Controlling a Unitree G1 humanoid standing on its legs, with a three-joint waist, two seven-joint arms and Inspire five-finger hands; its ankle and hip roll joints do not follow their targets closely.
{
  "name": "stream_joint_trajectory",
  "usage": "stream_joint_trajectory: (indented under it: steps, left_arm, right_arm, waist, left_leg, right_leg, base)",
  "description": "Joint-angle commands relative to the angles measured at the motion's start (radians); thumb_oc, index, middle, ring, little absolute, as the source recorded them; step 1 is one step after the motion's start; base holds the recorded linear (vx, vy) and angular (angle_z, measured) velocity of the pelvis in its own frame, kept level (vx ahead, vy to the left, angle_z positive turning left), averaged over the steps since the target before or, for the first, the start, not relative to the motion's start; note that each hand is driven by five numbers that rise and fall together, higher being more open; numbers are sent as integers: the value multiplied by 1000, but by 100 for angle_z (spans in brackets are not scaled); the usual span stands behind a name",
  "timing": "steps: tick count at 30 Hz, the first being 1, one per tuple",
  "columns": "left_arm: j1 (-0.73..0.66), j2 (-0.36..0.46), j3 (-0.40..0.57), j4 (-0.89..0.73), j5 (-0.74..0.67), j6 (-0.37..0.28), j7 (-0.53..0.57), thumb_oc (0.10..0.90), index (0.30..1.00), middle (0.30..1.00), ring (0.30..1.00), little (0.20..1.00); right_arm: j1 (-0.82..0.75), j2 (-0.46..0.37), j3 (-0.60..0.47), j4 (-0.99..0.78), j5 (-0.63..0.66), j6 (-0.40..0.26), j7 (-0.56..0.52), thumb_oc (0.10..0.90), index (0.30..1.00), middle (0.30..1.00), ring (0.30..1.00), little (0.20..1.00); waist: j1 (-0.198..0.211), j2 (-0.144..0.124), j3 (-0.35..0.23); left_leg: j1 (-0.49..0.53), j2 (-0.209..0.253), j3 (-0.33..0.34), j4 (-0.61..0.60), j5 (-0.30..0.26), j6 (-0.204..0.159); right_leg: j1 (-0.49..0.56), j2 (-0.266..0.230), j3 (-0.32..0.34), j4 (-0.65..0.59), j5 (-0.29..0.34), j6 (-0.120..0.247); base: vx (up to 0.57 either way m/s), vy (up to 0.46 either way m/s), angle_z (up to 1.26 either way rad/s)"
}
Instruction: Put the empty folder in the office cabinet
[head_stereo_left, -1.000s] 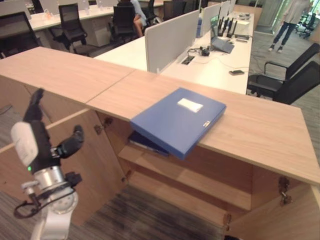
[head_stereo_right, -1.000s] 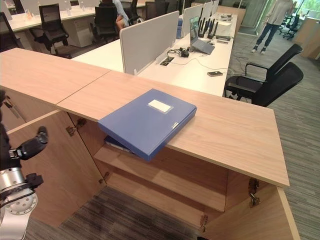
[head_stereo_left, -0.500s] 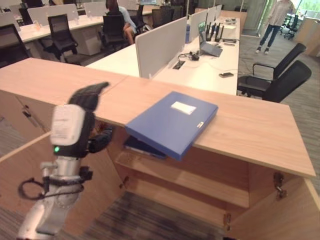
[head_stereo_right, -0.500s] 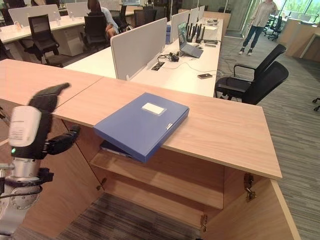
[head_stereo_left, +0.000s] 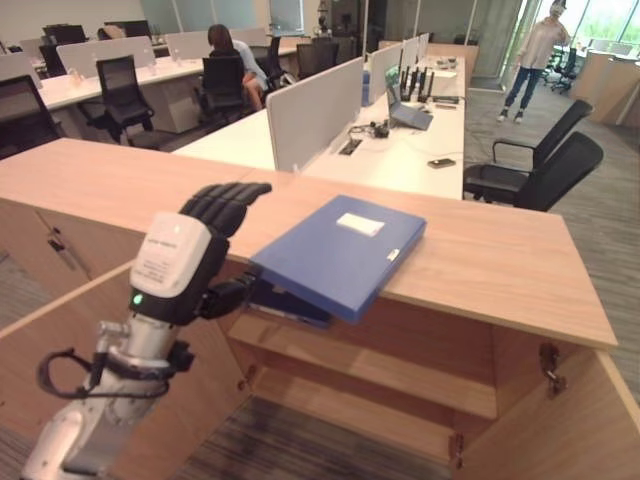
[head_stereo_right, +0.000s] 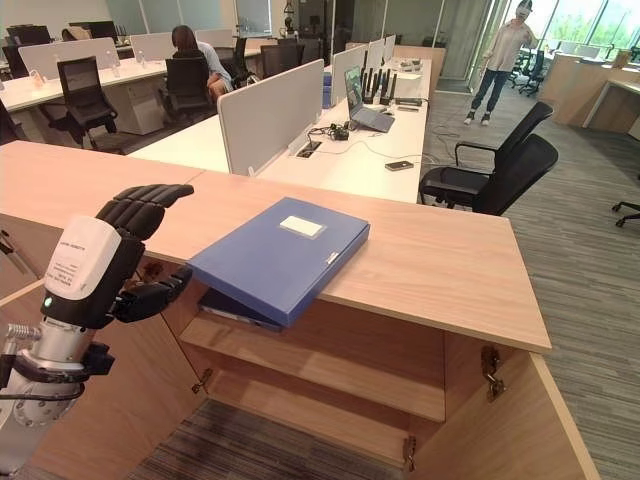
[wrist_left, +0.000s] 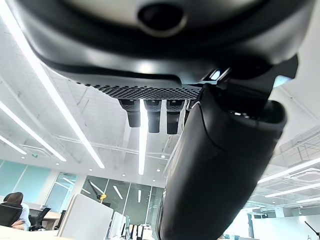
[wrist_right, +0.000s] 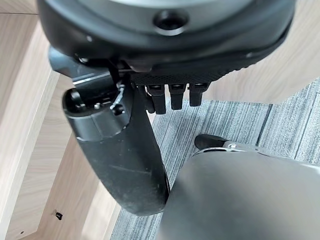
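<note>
The flat, smooth blue folder (head_stereo_left: 340, 253) overhangs the wood-grain cabinet top (head_stereo_left: 500, 262) just beyond the left hand (head_stereo_left: 190, 262), whose relaxed, empty fingers have risen since 1 second ago.

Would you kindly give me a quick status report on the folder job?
Left robot hand raised beside the open cabinet, empty. Right robot hand hanging idle, open. Blue folder overhanging the cabinet top, untouched. Another folder on the shelf.

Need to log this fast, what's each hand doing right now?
Left hand: open, holding nothing, raised beside the blue folder.
Right hand: open, holding nothing.
</note>
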Motion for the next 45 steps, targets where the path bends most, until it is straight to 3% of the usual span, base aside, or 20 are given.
stream_joint_trajectory:
  steps: [1, 15, 26, 45]
  left_arm:
    - [-83, 68, 103, -126, -69, -38, 7, 800, 900, 900, 900, 900]
    - [-81, 136, 30, -155, -141, -62, -94, 800, 900, 900, 900, 900]
    - [-223, 140, -155, -26, -15, -47, -96, 800, 900, 900, 900, 900]
    - [-378, 52, -297, 227, 158, 37, -2, 800, 900, 900, 900, 900]
  right_arm:
    - [-61, 3, 46, 30, -11, -26, 7, 800, 900, 900, 900, 900]
    - [-58, -8, 56, 20, -18, -24, 15, 800, 900, 900, 900, 900]
    - [-61, -9, 70, 3, -14, -30, 8, 800, 900, 900, 900, 900]
    - [-59, -16, 76, -15, -17, -29, -7, 800, 900, 900, 900, 900]
  waist:
    - [-8, -22, -7]
    - [-15, -21, -7]
    - [-30, -23, -12]
    - [-58, -26, -29]
  left_leg:
    - [42, -35, -23, -1, -150, 20]
    - [44, -34, -19, -1, -151, 20]
    - [47, -33, -10, -1, -156, 21]
    - [56, -33, 13, -1, -162, 23]
  right_leg:
    - [-27, -7, -17, 7, -29, 40]
    - [-25, -6, -15, 7, -32, 42]
    - [-27, -6, -5, 7, -31, 44]
    - [-27, -4, 17, 7, -33, 43]
  base:
    - [0, 0, 0]
    - [0, 0, 0]
    - [7, 2, -2]
    - [5, 4, -4]
